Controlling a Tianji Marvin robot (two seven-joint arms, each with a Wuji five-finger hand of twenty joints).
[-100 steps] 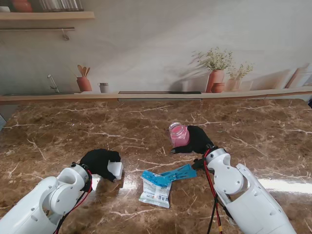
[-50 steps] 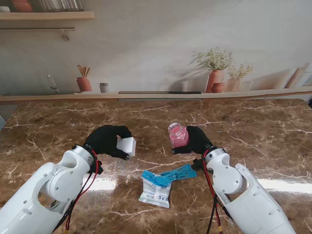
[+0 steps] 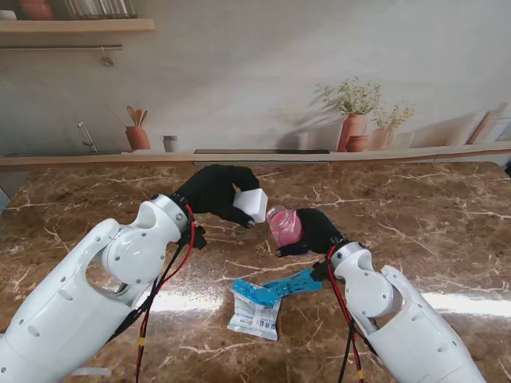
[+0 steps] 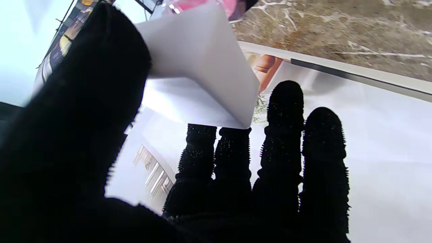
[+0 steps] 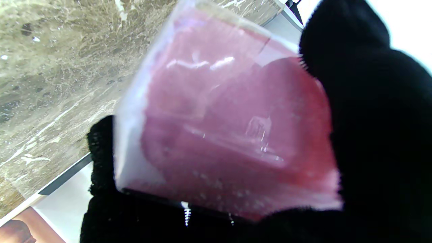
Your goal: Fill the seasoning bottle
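The seasoning bottle (image 3: 284, 226), a clear jar with pink contents, is held up above the middle of the marble table (image 3: 415, 215), tilted so its open mouth leans toward the robot's left. The right hand (image 3: 319, 231), in a black glove, wraps around the bottle from its right side; the right-wrist view shows the thumb and the other fingers (image 5: 101, 148) closed against the bottle's wall (image 5: 222, 128). The right forearm reaches in from the side of the bottle nearer to me.

The left hand (image 3: 211, 191) is raised off the table just left of the bottle, with its arm bent and lifted high. It pinches a white box-like piece (image 3: 252, 205) between the thumb and the first two fingers (image 4: 199, 152), while the other two fingers stand straight. The piece hangs right beside the bottle's mouth; whether they touch cannot be told.

Nearer to me than the bottle lie a white seasoning packet (image 3: 255, 313) and a blue torn strip (image 3: 291, 282), flat on the table.
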